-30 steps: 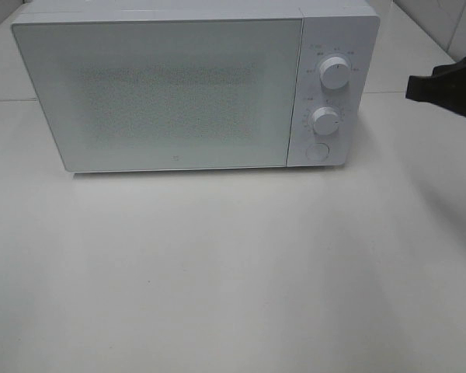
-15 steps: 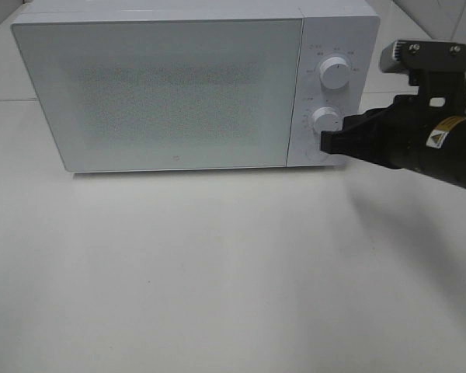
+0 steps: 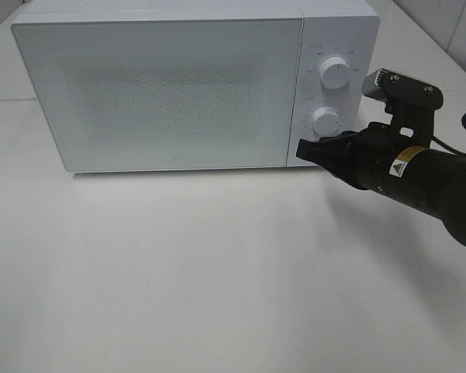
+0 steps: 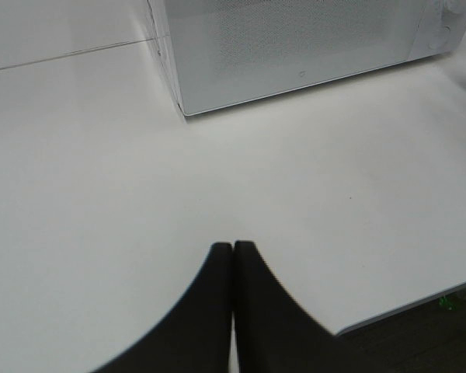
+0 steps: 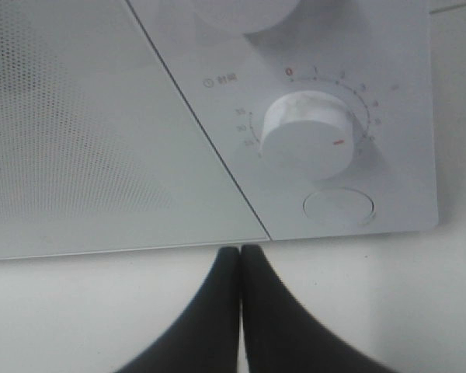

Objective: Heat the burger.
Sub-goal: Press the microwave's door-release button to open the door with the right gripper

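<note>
You are working over a plain white tabletop (image 3: 217, 272) that is carrying a white microwave (image 3: 163, 93) toward the back, with pale wall tile (image 3: 450, 19) showing behind its right end. The microwave door (image 3: 155, 85) is sitting closed and its frosted panel is hiding the inside. No view is showing the burger, so you cannot tell where it is.

Your right gripper (image 3: 301, 149) is hanging with its fingers pressed together, holding nothing. It is just in front of the foot of the control panel, below the lower knob (image 3: 325, 121) and near the round button (image 5: 339, 207). Your left gripper (image 4: 233, 250) is hovering over bare tabletop, its fingers likewise pressed together.

In front of the microwave the surface is lying open. A table edge (image 4: 408, 309) is showing in the left wrist view, with dark floor (image 4: 458, 342) beyond it.
</note>
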Controlling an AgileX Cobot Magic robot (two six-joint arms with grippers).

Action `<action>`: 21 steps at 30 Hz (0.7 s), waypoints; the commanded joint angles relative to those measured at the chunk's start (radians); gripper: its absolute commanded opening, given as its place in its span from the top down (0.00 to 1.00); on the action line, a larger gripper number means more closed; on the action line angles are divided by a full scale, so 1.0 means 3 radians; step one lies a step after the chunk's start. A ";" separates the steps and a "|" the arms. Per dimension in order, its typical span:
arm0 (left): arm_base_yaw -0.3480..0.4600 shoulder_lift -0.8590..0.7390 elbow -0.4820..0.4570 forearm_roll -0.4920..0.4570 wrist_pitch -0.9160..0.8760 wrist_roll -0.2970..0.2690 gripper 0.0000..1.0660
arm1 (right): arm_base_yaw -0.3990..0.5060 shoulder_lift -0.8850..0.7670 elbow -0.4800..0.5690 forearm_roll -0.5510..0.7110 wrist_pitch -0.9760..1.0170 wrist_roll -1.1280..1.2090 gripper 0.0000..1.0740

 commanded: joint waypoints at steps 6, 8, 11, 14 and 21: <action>0.0010 -0.0070 0.0013 -0.0027 -0.0053 -0.0017 1.00 | 0.0000 0.0210 -0.0080 0.0073 -0.0183 0.1063 1.00; 0.0010 -0.0070 0.0013 -0.0027 -0.0053 -0.0017 1.00 | 0.0000 0.0260 -0.0083 0.0087 -0.0273 0.1320 1.00; 0.0010 -0.0070 0.0013 -0.0027 -0.0053 -0.0017 1.00 | 0.0000 0.0397 -0.0093 0.0253 -0.0433 0.1873 1.00; 0.0010 -0.0070 0.0013 -0.0027 -0.0053 -0.0017 1.00 | 0.0000 0.0483 -0.0110 0.0357 -0.0530 0.2147 1.00; 0.0010 -0.0070 0.0013 -0.0027 -0.0053 -0.0017 1.00 | 0.0000 0.0597 -0.0113 0.0583 -0.0667 0.2470 1.00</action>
